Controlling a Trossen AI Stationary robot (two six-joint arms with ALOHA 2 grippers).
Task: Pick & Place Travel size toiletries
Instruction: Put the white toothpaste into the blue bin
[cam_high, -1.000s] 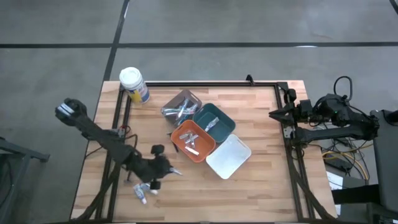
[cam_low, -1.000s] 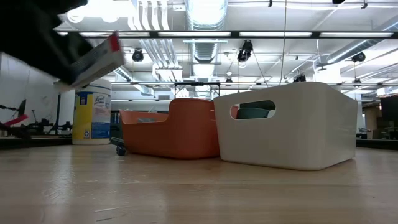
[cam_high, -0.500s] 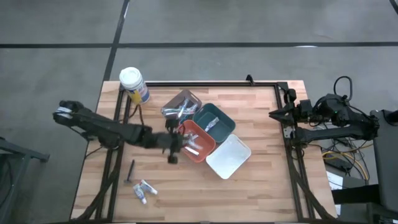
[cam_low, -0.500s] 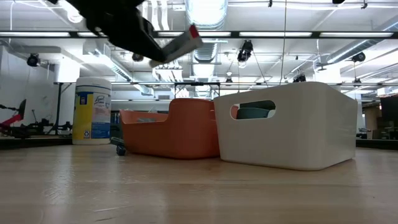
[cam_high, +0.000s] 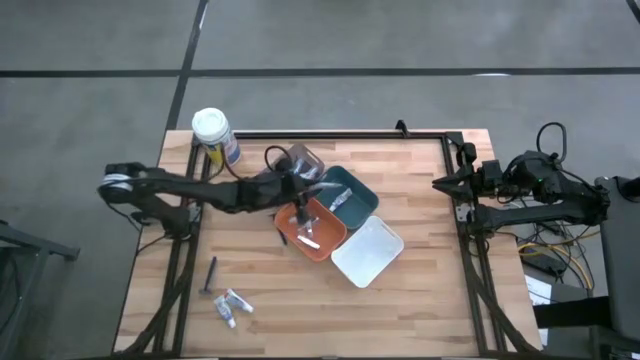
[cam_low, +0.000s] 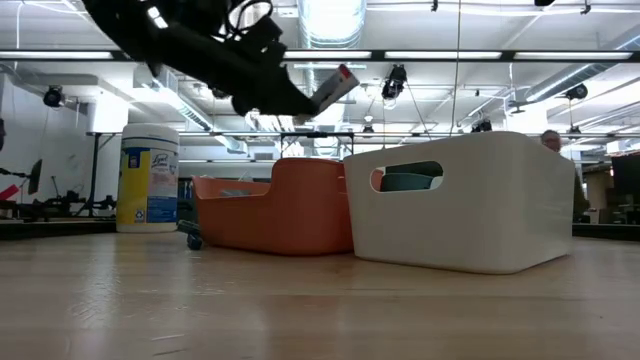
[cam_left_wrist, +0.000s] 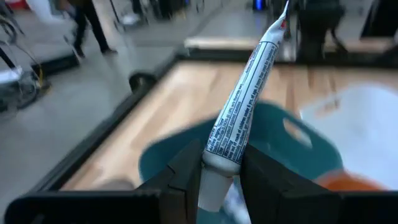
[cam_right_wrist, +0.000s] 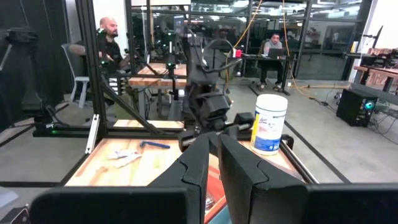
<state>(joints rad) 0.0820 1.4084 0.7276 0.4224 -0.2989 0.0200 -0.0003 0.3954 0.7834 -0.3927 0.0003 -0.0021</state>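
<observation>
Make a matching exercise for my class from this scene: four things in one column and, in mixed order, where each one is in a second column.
Things:
1. white tube
2. canister
3. white tray
4. dark long-handled piece

Places:
A. at a corner of the table
B. lying on bare wood near two small tubes
C. beside the orange tray
D. held in the left gripper, off the table

Pairs: 1-D, 2-A, 3-C, 4-B
</observation>
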